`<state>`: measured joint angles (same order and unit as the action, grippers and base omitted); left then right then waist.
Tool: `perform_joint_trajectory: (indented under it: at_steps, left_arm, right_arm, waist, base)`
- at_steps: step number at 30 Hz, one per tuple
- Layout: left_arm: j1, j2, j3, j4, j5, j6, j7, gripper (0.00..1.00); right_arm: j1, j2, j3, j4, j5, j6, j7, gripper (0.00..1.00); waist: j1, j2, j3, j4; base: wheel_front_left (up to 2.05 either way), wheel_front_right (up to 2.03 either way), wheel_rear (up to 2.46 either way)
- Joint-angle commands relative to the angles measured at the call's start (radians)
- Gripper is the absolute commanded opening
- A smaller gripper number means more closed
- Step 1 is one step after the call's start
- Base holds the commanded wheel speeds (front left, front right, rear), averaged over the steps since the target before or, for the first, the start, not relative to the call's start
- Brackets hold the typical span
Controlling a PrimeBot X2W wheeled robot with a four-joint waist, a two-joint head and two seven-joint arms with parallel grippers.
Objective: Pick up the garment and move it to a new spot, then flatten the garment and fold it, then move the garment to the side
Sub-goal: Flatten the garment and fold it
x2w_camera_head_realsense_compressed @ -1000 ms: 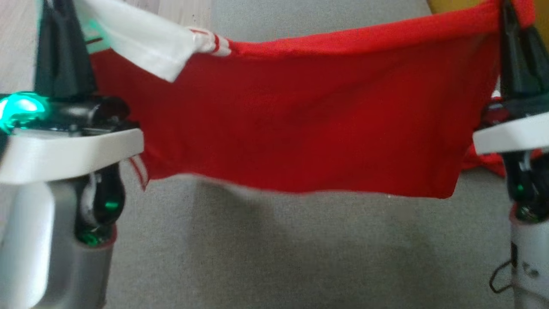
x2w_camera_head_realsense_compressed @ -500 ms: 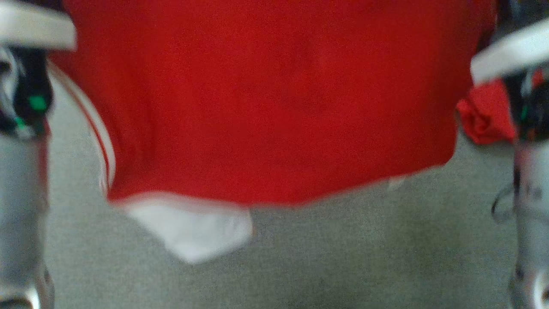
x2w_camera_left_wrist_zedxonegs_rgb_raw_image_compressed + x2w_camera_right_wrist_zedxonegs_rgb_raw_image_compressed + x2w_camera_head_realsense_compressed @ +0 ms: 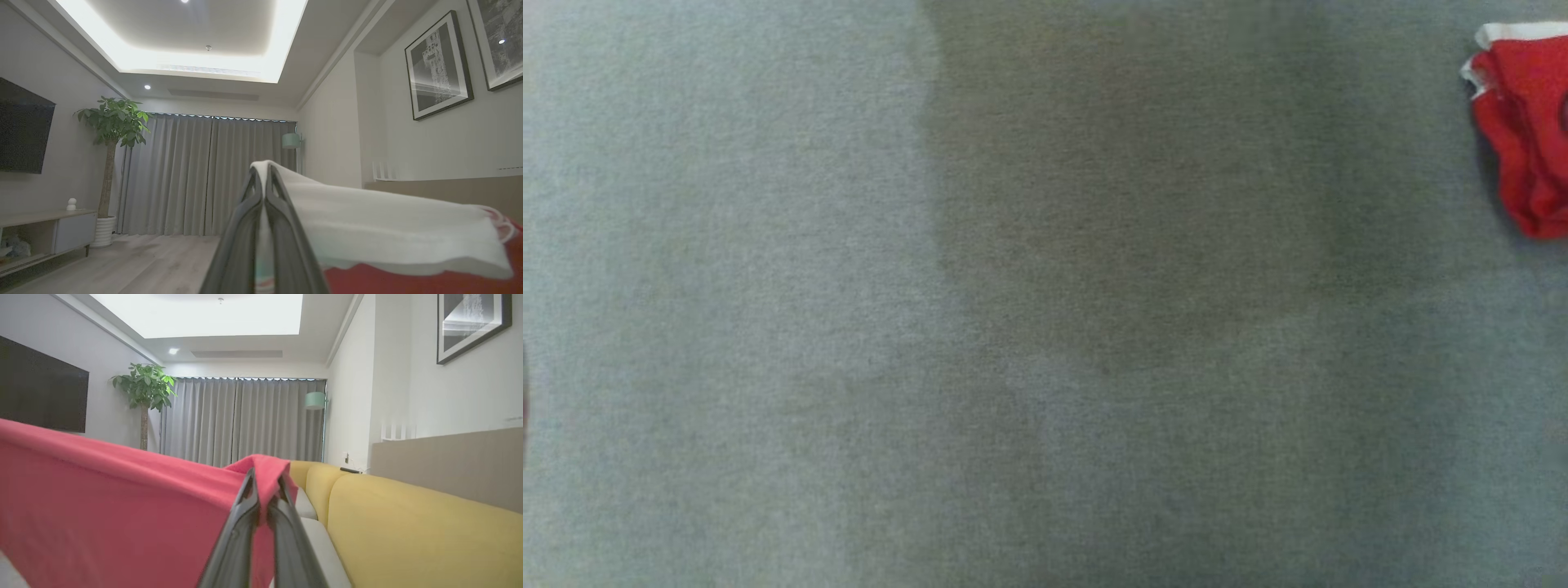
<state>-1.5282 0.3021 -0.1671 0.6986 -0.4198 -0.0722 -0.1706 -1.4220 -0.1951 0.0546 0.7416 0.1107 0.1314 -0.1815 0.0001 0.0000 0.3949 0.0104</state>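
The garment (image 3: 102,506) is judged to be lifted off the surface and held up between both arms, so the first step, the move to a new spot, is in hand. Laying down, flattening, folding and the move to the side are all left to be done.

In the head view the grey surface (image 3: 768,327) is seen across the left and middle. A red bunch (image 3: 1523,139) with a white edge is seen at its right edge, near the upper right corner. Whether it belongs to the held garment cannot be told.

The left gripper (image 3: 264,177) is seen with its fingers pressed together on the white trim (image 3: 388,232) of the garment, which is draped away to the right over red cloth. The right gripper (image 3: 264,484) is likewise clamped, on a fold of the red cloth, which is stretched away to the left of that view. A yellow sofa (image 3: 408,531) is seen to its right.
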Motion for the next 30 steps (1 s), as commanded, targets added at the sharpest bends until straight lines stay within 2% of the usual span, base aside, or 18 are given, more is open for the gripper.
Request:
perform_joint_trajectory:
  at_steps: [1, 5, 10, 15, 22, 26, 30]
  left_arm:
    - [-0.033, 0.039, 0.007, 0.007, -0.004, -0.010, -0.017, 0.00]
    - [0.021, -0.002, -0.019, 0.097, -0.025, -0.037, -0.057, 0.00]
    - [0.194, -0.037, -0.073, 0.153, -0.032, -0.053, -0.084, 0.00]
    - [0.421, -0.039, -0.168, 0.138, -0.052, -0.058, -0.089, 0.00]
    - [0.658, 0.031, -0.323, 0.045, -0.140, -0.058, -0.075, 0.00]
    - [0.770, 0.114, -0.425, -0.057, -0.215, -0.058, -0.011, 0.00]
    - [0.844, 0.206, -0.524, -0.175, -0.258, -0.058, 0.081, 0.00]
  right_arm:
    - [-0.011, 0.016, -0.002, 0.018, -0.002, -0.001, -0.025, 0.00]
    - [0.039, -0.001, -0.011, 0.156, 0.007, -0.001, -0.056, 0.00]
    - [0.158, -0.029, 0.023, 0.306, 0.041, -0.001, -0.046, 0.00]
    - [0.284, -0.055, 0.151, 0.408, 0.075, -0.001, 0.038, 0.00]
    - [0.421, -0.104, 0.350, 0.391, 0.196, -0.001, 0.177, 0.00]
    - [0.514, -0.173, 0.505, 0.296, 0.308, -0.001, 0.280, 0.00]
    - [0.593, -0.275, 0.628, 0.175, 0.445, -0.001, 0.372, 0.00]
  waist:
    - [-0.0001, 0.0000, 0.000, 0.008]
    - [-0.0001, 0.0000, -0.011, 0.037]
    - [-0.0001, 0.0000, -0.046, 0.062]
    - [-0.0001, 0.0000, -0.089, 0.073]
    - [-0.0001, 0.0000, -0.150, 0.075]
    - [-0.0001, 0.0000, -0.190, 0.074]
    - [-0.0001, 0.0000, -0.220, 0.079]
  base:
    - [0.00, 0.00, 0.00]
    - [0.00, 0.00, 0.00]
    - [0.00, 0.00, 0.00]
    - [0.00, 0.00, 0.00]
    - [0.00, 0.00, 0.00]
    - [0.00, 0.00, 0.00]
    - [0.00, 0.00, 0.00]
